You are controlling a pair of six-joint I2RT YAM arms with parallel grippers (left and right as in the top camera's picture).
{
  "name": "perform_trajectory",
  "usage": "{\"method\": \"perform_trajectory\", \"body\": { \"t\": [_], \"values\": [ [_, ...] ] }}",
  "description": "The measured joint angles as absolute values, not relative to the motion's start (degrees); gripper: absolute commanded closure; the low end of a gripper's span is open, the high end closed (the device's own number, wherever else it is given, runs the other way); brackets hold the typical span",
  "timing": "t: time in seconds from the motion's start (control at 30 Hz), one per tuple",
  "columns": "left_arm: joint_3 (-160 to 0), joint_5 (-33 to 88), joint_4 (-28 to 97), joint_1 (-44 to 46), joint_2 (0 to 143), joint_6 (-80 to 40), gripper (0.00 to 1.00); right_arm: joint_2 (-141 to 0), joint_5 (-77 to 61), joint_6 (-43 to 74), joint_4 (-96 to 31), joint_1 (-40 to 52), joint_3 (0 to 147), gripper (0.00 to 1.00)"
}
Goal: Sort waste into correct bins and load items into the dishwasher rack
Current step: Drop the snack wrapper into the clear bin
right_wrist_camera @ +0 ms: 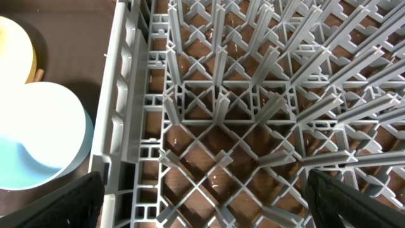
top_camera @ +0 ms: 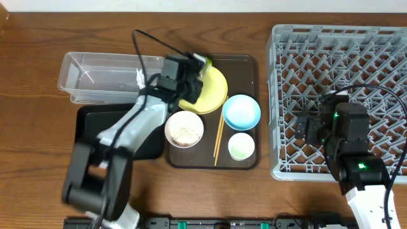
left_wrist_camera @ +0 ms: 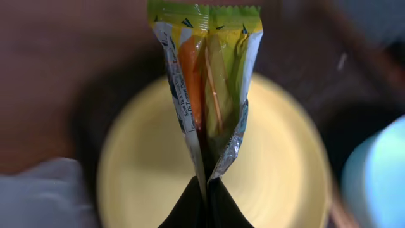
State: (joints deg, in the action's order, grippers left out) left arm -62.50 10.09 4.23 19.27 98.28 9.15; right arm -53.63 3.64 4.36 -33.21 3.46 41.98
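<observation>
A staged lab tabletop, shown by wooden table (top_camera: 32, 25) and dishwasher rack (top_camera: 277, 102).

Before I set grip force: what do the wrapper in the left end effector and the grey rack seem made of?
The wrapper looks like thin glossy plastic film: it creases and catches light. The rack looks like rigid matte moulded plastic, judging by its uniform grey ribs and pegs.

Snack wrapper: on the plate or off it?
Off. The left hand pinches one end of the wrapper, holding it above the yellow plate, which lies blurred behind.
</observation>
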Motion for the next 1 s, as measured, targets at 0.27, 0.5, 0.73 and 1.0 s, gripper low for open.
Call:
{"method": "perform_trajectory", "body": {
  "t": [0.27, 0.5, 0.73, 1.0],
  "values": [
    [-62.5, -3.5, 5.8, 13.1, 89.3, -11.1, 0.94, -53.6, 3.6, 4.4, -33.2, 3.5, 42.0, 0.01],
    [-62.5, -7.5, 12.4, 3.7, 90.7, -33.4, 0.92, -53.6, 3.6, 4.3, -33.2, 3.5, 42.0, 0.01],
    [-62.5, -8.1, 13.1, 1.9, 94.0, -40.9, 0.55, -53.6, 3.6, 4.3, -33.2, 3.5, 42.0, 0.01],
    [-62.5, -8.1, 13.1, 2.0, 93.8, -40.0, 0.36, -53.6, 3.6, 4.4, -33.2, 3.5, 42.0, 0.01]
  ]
}}
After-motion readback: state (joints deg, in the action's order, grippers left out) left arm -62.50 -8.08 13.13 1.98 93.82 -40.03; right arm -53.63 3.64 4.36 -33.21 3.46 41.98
